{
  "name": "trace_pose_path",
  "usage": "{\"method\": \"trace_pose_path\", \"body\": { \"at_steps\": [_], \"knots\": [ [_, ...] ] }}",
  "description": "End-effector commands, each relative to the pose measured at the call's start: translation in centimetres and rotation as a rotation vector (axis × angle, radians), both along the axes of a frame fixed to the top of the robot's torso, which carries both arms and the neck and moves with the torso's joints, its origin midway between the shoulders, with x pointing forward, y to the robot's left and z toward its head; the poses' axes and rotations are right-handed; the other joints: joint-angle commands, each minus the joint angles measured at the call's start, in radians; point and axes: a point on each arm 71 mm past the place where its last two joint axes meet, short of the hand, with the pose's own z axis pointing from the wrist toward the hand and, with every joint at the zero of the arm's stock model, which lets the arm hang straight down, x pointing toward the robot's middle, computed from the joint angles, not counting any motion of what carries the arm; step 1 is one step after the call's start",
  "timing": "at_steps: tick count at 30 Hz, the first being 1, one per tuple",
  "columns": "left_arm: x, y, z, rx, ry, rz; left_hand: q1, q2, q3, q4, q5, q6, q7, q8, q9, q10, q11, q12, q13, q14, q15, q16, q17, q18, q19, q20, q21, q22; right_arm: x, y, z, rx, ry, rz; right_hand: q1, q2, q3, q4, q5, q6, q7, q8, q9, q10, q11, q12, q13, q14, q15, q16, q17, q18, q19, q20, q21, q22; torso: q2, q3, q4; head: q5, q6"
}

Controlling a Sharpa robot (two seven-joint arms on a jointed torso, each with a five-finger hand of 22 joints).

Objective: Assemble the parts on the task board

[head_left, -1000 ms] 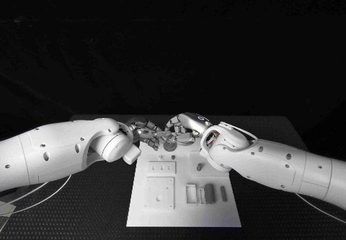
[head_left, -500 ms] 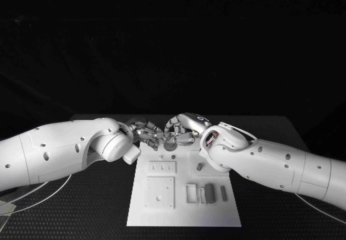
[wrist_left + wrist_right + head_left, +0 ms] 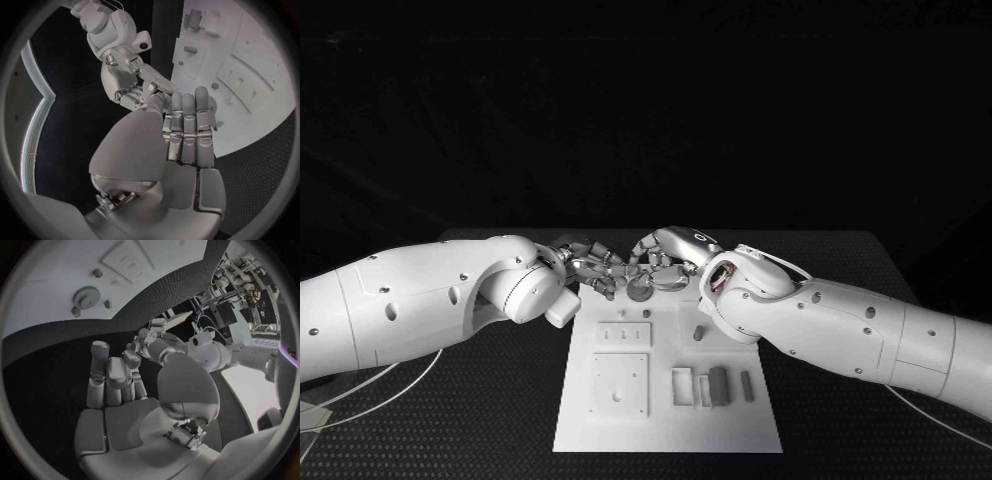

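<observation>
The white task board (image 3: 668,420) lies in the middle of the table. My left hand (image 3: 589,264) and right hand (image 3: 672,254) meet fingertip to fingertip above its far end. A grey gear (image 3: 640,292) lies flat on the board just below them, also seen in the right wrist view as the gear (image 3: 84,296). In the left wrist view my left hand (image 3: 186,127) has its fingers straight and close together, touching the right hand (image 3: 125,80). My right hand (image 3: 115,377) has its fingers half curled over a bare palm. Whether a small part sits between the fingertips is hidden.
A short peg (image 3: 698,333) stands mid-board. A dark block (image 3: 718,385) and a thin bar (image 3: 747,387) lie near the board's right side, with recessed plates (image 3: 620,385) on its left. Black table (image 3: 473,420) surrounds the board; both forearms flank it.
</observation>
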Motion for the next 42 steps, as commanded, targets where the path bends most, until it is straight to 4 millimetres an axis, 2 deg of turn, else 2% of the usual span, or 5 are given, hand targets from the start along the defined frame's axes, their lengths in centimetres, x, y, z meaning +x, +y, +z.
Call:
{"method": "trace_pose_path", "body": {
  "at_steps": [1,8,26,32,42],
  "knots": [
    [0.0,-0.2,0.3,-0.021,-0.013,-0.002,0.013,0.000,0.008,0.000,0.022,0.027,-0.014,0.029,0.040,0.023,-0.013,0.007,0.003,0.005,-0.006,0.013,0.006,0.020,0.006,-0.007,0.004,0.006,0.2,-0.4,-0.2,0.001,0.003,-0.009,-0.011,-0.021,-0.009,0.004,-0.002,-0.023,0.022,-0.021,-0.009,-0.020,0.011,-0.015,-0.008,-0.005,0.007,-0.003,-0.002,0.030,-0.014,0.002,0.001,0.018,0.000,0.0005,-0.0008,0.001,-0.001],
    [0.1,-0.1,0.2,-0.018,-0.003,-0.007,0.000,-0.005,0.006,0.000,0.080,0.046,-0.025,0.042,0.066,0.045,-0.024,0.023,0.021,0.014,-0.018,0.043,0.029,0.017,0.020,-0.020,0.017,0.030,0.4,-1.5,-0.1,0.024,-0.011,-0.028,-0.043,-0.081,-0.031,0.009,-0.002,-0.129,0.060,-0.079,-0.033,-0.057,0.048,-0.034,-0.021,-0.029,0.043,-0.012,-0.002,0.030,-0.036,0.013,-0.010,0.016,0.000,0.0015,0.0001,0.001,-0.003],
    [0.2,0.2,-0.8,0.142,0.089,-0.051,-0.053,0.005,0.003,0.003,0.077,0.080,-0.045,0.061,0.125,0.068,-0.047,0.076,0.079,0.033,-0.044,0.107,0.070,0.016,0.046,-0.046,0.059,0.101,2.0,-7.8,0.2,0.048,-0.038,-0.157,-0.030,-0.075,-0.032,0.006,-0.002,-0.126,0.064,-0.075,-0.031,-0.069,0.053,-0.031,-0.025,-0.040,0.048,-0.012,-0.001,0.030,-0.044,0.018,-0.014,0.017,-0.001,0.0036,-0.0034,0.015,-0.005],
    [0.5,-0.3,-2.5,0.242,0.129,-0.062,-0.071,0.006,0.005,-0.012,0.163,0.097,-0.059,0.080,0.165,0.069,-0.063,0.134,0.126,0.038,-0.064,0.166,0.094,0.016,0.055,-0.065,0.098,0.163,2.8,-8.7,1.1,0.088,-0.028,-0.193,-0.026,-0.072,-0.032,0.004,-0.002,-0.125,0.064,-0.074,-0.031,-0.070,0.053,-0.031,-0.027,-0.042,0.048,-0.012,-0.001,0.030,-0.046,0.019,-0.014,0.017,-0.001,0.0038,-0.0020,0.011,-0.007],
    [0.6,-1.2,-4.5,0.346,0.129,-0.099,-0.163,-0.009,0.083,-0.064,0.179,0.126,-0.085,0.126,0.244,0.070,-0.092,0.242,0.213,0.050,-0.097,0.269,0.106,0.016,0.078,-0.096,0.165,0.263,3.5,-9.5,1.9,0.101,-0.031,-0.220,-0.024,-0.069,-0.033,0.003,-0.002,-0.124,0.064,-0.073,-0.031,-0.072,0.052,-0.030,-0.028,-0.044,0.048,-0.013,-0.001,0.030,-0.048,0.020,-0.015,0.017,-0.001,0.0049,-0.0027,0.008,-0.022]
  ]
}}
